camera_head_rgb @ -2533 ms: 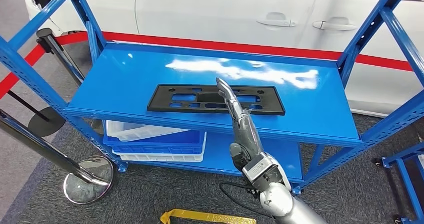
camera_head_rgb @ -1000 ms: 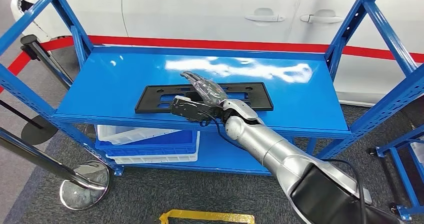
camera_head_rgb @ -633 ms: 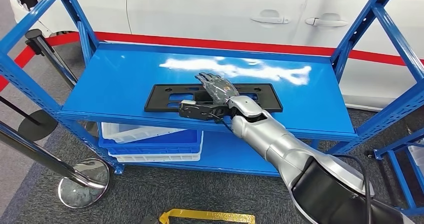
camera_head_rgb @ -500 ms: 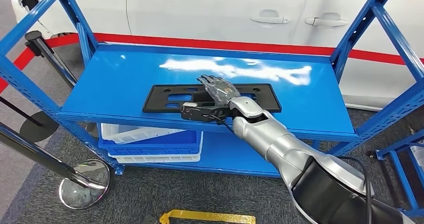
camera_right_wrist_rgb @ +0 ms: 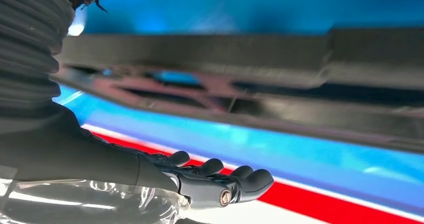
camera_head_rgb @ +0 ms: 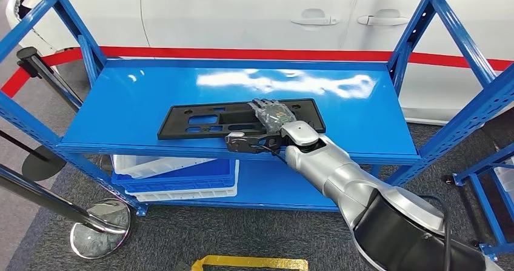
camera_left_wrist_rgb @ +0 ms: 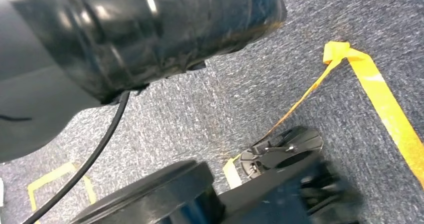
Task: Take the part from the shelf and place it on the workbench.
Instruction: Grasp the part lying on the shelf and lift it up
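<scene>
Part (camera_head_rgb: 200, 120) lies flat on the blue shelf (camera_head_rgb: 121, 110); right hand (camera_head_rgb: 270, 122) hovers just above it, fingers (camera_head_rgb: 267, 108) seemingly spread, not grasping.

Bright even light, glare on shelf (camera_head_rgb: 285, 80), wrist views blurred

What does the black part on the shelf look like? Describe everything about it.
The black part is a long, flat rectangular frame, plastic by its matt look, with several cut-out slots and small holes. It lies flat on the blue shelf, near the front edge, slightly askew. The right hand hovers over its right portion with the thumb at its front edge.
</scene>
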`<action>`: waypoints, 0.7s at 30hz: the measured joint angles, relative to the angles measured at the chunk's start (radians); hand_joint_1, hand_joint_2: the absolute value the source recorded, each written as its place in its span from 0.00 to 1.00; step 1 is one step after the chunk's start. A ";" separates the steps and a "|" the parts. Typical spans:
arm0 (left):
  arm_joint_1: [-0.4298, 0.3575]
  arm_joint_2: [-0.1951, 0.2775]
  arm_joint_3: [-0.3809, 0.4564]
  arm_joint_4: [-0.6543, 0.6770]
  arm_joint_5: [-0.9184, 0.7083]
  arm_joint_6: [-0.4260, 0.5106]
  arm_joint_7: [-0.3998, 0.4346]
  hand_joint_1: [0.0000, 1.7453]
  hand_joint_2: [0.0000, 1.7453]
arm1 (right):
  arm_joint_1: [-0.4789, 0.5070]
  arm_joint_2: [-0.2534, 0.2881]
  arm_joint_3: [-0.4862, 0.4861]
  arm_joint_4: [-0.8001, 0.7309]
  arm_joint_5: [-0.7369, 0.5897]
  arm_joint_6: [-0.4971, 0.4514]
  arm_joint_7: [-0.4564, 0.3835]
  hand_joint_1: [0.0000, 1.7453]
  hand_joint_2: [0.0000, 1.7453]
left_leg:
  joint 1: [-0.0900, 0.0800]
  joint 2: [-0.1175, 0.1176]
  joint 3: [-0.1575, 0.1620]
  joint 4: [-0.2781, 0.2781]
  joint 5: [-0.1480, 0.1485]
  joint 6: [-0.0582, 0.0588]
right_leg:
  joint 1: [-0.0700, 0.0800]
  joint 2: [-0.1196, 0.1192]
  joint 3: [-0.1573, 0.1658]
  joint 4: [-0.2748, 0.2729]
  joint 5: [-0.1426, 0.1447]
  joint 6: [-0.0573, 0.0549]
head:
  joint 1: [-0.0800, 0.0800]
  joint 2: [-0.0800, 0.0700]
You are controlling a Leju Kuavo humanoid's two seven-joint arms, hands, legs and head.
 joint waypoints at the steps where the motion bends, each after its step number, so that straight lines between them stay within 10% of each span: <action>1: 0.000 0.001 0.000 0.000 0.002 0.001 -0.001 0.00 0.00 | 0.000 -0.001 0.000 0.002 0.011 -0.008 0.013 0.00 1.00 | -0.002 -0.001 0.021 -0.042 0.010 0.005 | 0.001 0.001 -0.001 0.000 0.000 0.004 | 0.000 0.000; 6: 0.001 0.001 0.002 0.000 0.009 0.002 -0.003 0.00 0.00 | -0.001 -0.013 0.000 0.010 0.050 -0.047 0.054 0.00 1.00 | 0.001 0.002 0.039 -0.079 0.020 0.029 | 0.004 0.000 -0.011 0.017 -0.016 0.030 | 0.003 0.000; 11: 0.002 0.002 0.003 0.000 0.009 0.004 -0.003 0.00 0.00 | 0.006 -0.026 0.000 0.017 0.079 -0.071 0.085 0.06 1.00 | 0.003 0.004 0.043 -0.083 0.022 0.039 | -0.003 -0.005 -0.131 0.271 -0.123 0.046 | 0.010 0.000; 15: 0.003 0.000 0.004 0.000 0.010 0.005 -0.003 0.00 0.00 | 0.006 -0.036 0.000 0.022 0.120 -0.088 0.130 0.99 1.00 | 0.005 0.003 0.040 -0.063 0.008 0.028 | -0.010 -0.009 -0.041 0.079 -0.018 0.046 | 0.011 0.000; 21: 0.004 0.000 0.007 0.000 0.012 0.007 -0.003 0.00 0.00 | 0.008 -0.048 0.000 0.028 0.135 -0.088 0.150 1.00 1.00 | 0.003 0.002 0.024 -0.036 -0.013 0.000 | -0.007 -0.007 -0.010 0.010 -0.002 0.012 | 0.007 0.000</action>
